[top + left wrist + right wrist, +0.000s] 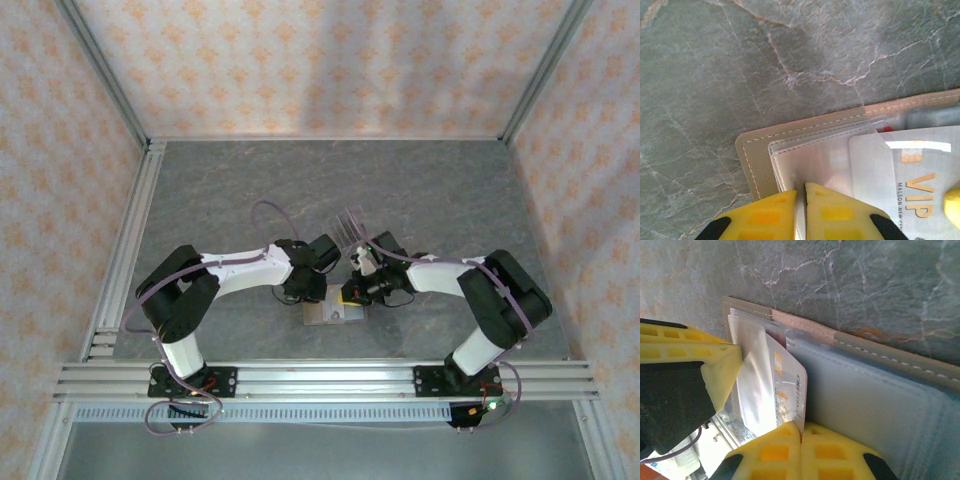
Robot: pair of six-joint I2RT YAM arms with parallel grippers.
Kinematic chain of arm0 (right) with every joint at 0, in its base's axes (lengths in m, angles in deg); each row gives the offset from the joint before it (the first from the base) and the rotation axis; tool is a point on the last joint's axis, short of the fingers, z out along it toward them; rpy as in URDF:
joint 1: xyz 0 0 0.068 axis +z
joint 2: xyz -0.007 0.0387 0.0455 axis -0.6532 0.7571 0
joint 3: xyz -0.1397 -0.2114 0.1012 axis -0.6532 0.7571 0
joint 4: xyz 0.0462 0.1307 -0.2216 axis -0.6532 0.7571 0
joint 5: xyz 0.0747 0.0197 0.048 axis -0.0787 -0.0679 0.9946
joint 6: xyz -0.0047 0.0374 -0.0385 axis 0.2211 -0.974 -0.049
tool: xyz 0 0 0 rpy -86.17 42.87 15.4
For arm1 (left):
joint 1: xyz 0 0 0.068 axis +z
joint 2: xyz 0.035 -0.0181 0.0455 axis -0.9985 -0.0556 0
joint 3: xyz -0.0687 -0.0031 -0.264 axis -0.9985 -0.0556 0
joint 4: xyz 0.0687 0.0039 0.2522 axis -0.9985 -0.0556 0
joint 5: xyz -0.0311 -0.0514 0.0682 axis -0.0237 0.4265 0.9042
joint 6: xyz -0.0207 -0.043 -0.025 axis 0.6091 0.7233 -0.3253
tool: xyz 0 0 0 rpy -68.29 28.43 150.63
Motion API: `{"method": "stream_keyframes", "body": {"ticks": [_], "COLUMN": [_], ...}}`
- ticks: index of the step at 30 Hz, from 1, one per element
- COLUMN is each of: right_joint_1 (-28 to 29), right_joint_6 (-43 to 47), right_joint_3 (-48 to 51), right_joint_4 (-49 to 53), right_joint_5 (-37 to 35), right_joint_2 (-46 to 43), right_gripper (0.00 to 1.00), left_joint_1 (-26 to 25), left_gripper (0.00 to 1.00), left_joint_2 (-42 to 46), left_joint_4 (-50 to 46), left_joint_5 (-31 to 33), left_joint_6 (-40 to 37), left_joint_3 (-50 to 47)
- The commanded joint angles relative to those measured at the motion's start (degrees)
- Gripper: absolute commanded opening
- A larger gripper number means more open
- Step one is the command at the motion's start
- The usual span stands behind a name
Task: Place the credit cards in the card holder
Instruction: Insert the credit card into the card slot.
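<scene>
Silver card (910, 172) reads VIP from left wrist.

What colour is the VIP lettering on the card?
Gold, on a pale silvery card; clearest in the left wrist view.

bright even light, blurred close foregrounds

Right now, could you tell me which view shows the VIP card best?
The left wrist view: the VIP card faces the camera, gold lettering readable, partly under a clear sleeve of the card holder. The right wrist view shows it foreshortened, pinched by the right gripper. From above it is too small to tell.
</scene>
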Motion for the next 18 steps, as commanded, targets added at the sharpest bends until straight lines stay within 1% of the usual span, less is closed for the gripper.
{"method": "stream_keyframes", "body": {"ticks": [1, 6, 12, 15, 18], "right_joint_1": [0.53, 2.38, 3.4, 3.35, 3.28], "right_joint_6": [-1.1, -4.07, -5.37, -5.28, -5.06], "right_joint_3": [1.33, 1.43, 1.37, 1.93, 2.43], "right_joint_4": [-0.58, -3.81, -4.5, -4.11, -3.74], "right_joint_5": [-1.8, -3.25, -5.15, -5.86, -6.39], "right_joint_2": [1.13, 1.51, 2.84, 2.96, 3.24], "right_gripper": [0.0, 0.0, 0.0, 0.0, 0.0], "left_joint_1": [-0.09, -0.11, -0.11, 0.09, 1.02], "left_gripper": [0.13, 0.13, 0.13, 0.13, 0.13], "left_joint_2": [-0.6, -0.07, 1.23, 3.39, 6.69], "left_joint_4": [-1.11, -1.84, -2.82, -3.63, -3.55], "left_joint_5": [0.7, 0.06, -0.62, -0.4, -0.31], "left_joint_6": [-0.16, -0.18, -0.07, 0.08, 0.86], "left_joint_3": [0.43, 2.99, 4.82, 4.86, 2.81]}}
